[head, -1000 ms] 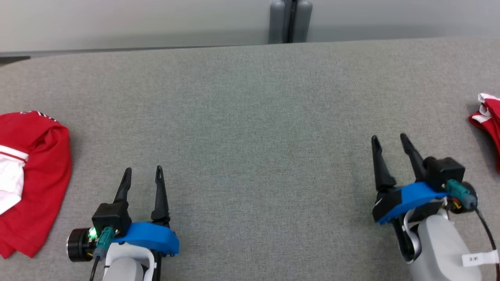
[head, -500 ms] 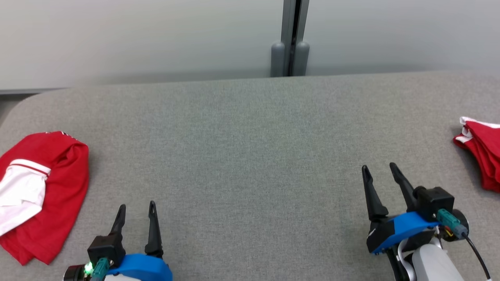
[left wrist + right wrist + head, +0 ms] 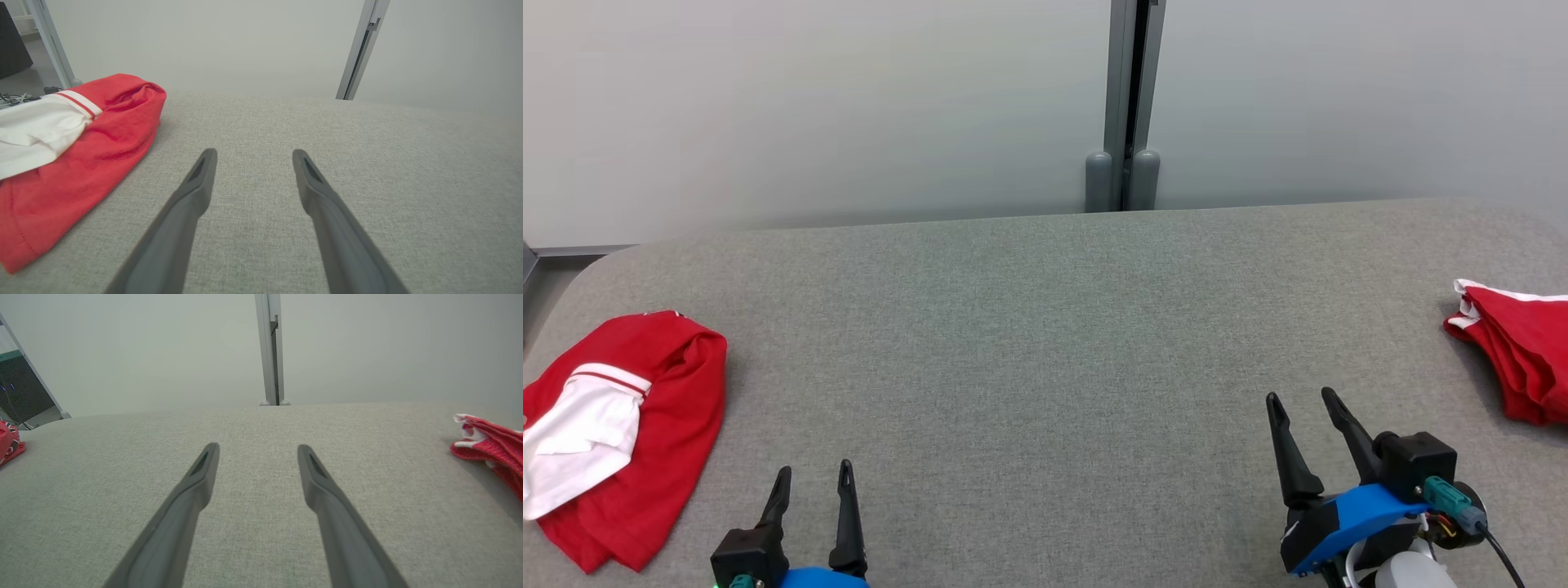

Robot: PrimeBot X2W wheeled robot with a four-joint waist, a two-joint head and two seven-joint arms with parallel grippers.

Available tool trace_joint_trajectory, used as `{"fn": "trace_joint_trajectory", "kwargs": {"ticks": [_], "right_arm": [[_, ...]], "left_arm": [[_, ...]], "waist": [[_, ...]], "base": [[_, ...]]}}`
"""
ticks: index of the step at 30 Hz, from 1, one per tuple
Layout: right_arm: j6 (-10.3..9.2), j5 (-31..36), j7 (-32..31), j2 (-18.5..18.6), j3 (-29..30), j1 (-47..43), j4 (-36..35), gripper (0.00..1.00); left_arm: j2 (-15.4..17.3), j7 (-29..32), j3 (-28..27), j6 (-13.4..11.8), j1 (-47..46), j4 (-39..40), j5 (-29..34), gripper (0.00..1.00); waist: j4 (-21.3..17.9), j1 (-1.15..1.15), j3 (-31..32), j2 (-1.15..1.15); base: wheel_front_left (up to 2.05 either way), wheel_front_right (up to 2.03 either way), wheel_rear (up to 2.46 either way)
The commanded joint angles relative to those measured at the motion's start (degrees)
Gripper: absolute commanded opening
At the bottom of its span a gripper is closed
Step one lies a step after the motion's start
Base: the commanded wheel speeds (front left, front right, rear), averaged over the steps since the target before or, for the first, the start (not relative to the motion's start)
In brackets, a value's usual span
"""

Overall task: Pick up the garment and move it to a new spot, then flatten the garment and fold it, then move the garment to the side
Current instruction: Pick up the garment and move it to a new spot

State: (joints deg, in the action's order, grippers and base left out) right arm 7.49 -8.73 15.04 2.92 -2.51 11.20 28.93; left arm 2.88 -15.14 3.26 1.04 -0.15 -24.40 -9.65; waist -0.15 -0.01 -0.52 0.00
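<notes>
Head view: on the grey padded table, a crumpled red-and-white garment lies at the left edge and a second red garment at the right edge. The left gripper and right gripper hover at the near side, fingers spread, empty

Left wrist view: spread fingers, the red-and-white garment apart to their left

Right wrist view: spread fingers, the second red garment well apart at right

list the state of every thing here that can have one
left garment, red and white, bunched loosely, lying at the table's left end, not held
right garment, red with white trim, lying in layers at the table's right end, partly out of frame, not held
left gripper, open, empty, above bare table
right gripper, open, empty, above bare table
</notes>
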Motion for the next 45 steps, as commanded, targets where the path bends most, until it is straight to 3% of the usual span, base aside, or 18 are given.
{"fn": "trace_joint_trajectory", "kwargs": {"ticks": [1, 11, 16, 26, 33, 38, 45], "right_arm": [[0.0, -0.2, 0.18, 0.05, -0.34, -1.0, 0.15, 1.0], [0.0, -0.48, 0.18, 0.05, -0.86, -0.97, 0.91, 1.0], [-0.01, -0.02, 0.18, 0.05, -1.82, -0.48, 1.31, 1.0], [0.0, -0.56, 0.19, 0.06, -4.61, 0.14, 1.34, 1.0], [-0.01, -1.63, 0.18, 0.09, -9.3, 1.25, 1.61, 1.0], [-0.01, -1.93, 0.19, 0.11, -11.58, 2.09, 1.92, 1.0], [-0.01, -0.3, 0.18, 0.11, -13.21, 3.48, 1.42, 1.0]], "left_arm": [[0.03, -0.01, 0.2, 0.11, 0.5, 0.22, -0.27, 1.0], [0.03, -0.01, 0.43, -0.05, 0.8, 0.34, -0.52, 1.0], [0.03, -0.01, 0.61, -0.83, 0.59, -0.19, -1.57, 1.0], [0.02, -0.02, -0.61, -2.71, -0.03, -0.19, -3.43, 1.0], [-0.03, -0.02, -4.72, -4.06, 2.15, 0.3, -4.96, 1.0], [0.0, -0.01, -7.72, -4.33, 3.43, 0.03, -5.26, 1.0], [-0.02, -0.02, -10.47, -3.51, -0.33, -0.49, -3.38, 1.0]], "waist": [[0.07, 0.01, 0.0, 0.0], [0.9, 0.01, -0.02, 0.0], [3.22, 0.01, -1.04, 0.0], [15.51, 0.01, -3.35, 0.0], [22.77, 0.01, -3.78, 0.0], [23.79, 0.01, -4.16, 0.0], [21.74, 0.01, -6.81, 0.0]], "base": [[0.0, 0.0, 0.0], [0.0, 0.0, 0.0], [0.0, 0.0, 0.0], [0.0, 0.0, 0.0], [0.0, 0.0, 0.0], [0.0, 0.0, 0.0], [0.0, 0.0, 0.0]]}}
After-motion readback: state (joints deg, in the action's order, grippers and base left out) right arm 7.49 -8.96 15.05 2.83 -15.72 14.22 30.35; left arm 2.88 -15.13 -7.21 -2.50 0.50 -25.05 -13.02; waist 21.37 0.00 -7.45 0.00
